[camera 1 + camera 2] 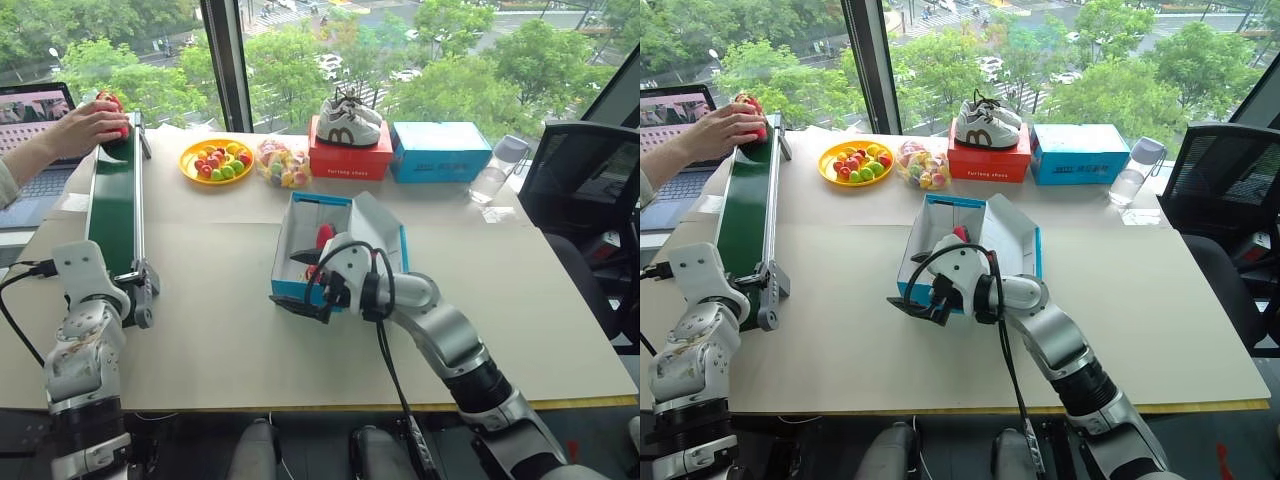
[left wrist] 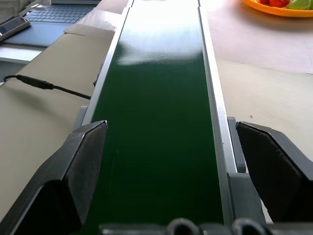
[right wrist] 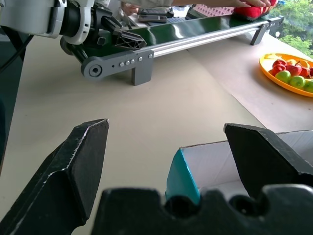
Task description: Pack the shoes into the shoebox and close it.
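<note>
The beige desk (image 1: 230,340) carries a green conveyor belt (image 1: 113,205) on its left side. At the belt's far end a person's hand (image 1: 88,128) covers most of one red shoe (image 1: 112,104). The open shoebox (image 1: 291,230) sits mid-desk with the other red shoe (image 1: 324,236) inside, partly hidden by the right arm. The right claw (image 1: 303,307) is released at the box's near corner. The left claw (image 2: 171,171) is released, straddling the belt's near end.

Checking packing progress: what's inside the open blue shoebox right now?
One red shoe lies inside the shoebox. The right gripper and its arm cover the box's near part, so what lies there is hidden.
</note>
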You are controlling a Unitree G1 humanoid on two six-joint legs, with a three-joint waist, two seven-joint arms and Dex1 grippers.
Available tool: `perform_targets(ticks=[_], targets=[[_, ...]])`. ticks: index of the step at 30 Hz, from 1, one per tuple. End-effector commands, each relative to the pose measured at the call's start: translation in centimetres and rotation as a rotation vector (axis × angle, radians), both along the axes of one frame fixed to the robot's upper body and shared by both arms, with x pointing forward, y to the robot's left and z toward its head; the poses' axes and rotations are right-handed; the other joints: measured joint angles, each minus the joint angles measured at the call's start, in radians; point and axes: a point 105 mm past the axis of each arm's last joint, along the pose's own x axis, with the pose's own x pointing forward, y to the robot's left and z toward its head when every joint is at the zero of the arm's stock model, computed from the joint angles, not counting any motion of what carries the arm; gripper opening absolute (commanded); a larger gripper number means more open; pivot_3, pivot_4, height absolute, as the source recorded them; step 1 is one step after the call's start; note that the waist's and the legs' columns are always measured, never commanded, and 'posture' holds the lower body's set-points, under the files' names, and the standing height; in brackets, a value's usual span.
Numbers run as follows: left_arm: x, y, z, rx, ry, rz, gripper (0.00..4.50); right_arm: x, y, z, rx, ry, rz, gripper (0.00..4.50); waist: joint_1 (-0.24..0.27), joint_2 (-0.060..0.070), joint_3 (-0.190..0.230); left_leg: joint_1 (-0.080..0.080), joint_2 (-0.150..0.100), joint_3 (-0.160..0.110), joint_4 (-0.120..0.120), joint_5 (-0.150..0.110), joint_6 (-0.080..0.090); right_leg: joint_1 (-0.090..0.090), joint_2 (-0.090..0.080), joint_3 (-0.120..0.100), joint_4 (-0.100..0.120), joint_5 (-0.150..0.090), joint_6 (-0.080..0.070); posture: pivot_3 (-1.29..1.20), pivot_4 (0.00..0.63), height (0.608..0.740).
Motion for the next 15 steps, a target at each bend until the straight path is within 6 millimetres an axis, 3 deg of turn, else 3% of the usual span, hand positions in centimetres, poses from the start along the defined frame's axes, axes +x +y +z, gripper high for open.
perform_targets(ticks=[1,15], targets=[[-0.14,0.31,0.87,0.034,-0.017,0.003,4.5,-0.02,-0.08,1.53,0.041,-0.054,0.001,4.46,0.0,0.0,0.0,0.0,0.0,0.0,0.0,0.0,0.0,0.0,0.0,0.0,0.0,0.0,0.0,0.0,0.15,0.74],[-0.22,0.84,0.53,0.035,-0.006,0.016,4.5,-0.03,0.09,1.32,0.029,-0.064,-0.002,4.46,0.0,0.0,0.0,0.0,0.0,0.0,0.0,0.0,0.0,0.0,0.0,0.0,0.0,0.0,0.0,0.0,0.15,0.74]])
